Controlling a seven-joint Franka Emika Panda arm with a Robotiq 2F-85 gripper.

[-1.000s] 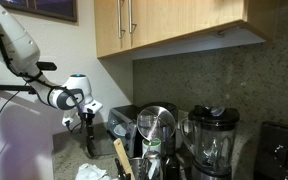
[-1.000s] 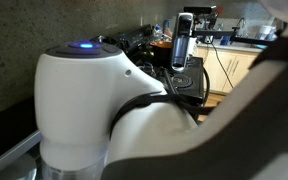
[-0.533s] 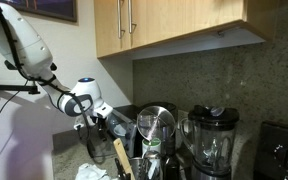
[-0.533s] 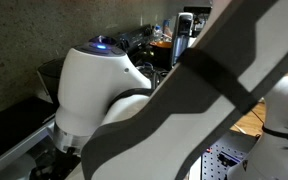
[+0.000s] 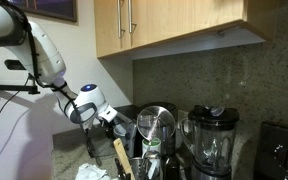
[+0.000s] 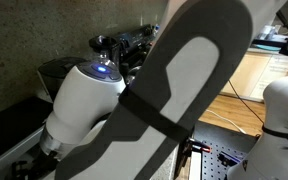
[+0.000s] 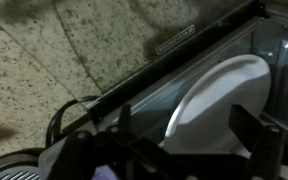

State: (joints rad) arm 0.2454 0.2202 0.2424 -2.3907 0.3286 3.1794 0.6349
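The gripper (image 7: 189, 140) is held wide open, with nothing between its fingers, close before the open toaster oven (image 5: 129, 122), in which a white plate (image 7: 222, 100) is seen. For a clean approach, the jaws are best lined up with the rim of the white plate, so that the glass is not struck. The oven's interior is dim. In an exterior view nearly everything is blocked by the robot arm (image 6: 184, 90).

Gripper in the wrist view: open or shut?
Open. The gripper has its fingers wide apart, gripping nothing; the white plate shows through the gap between them.
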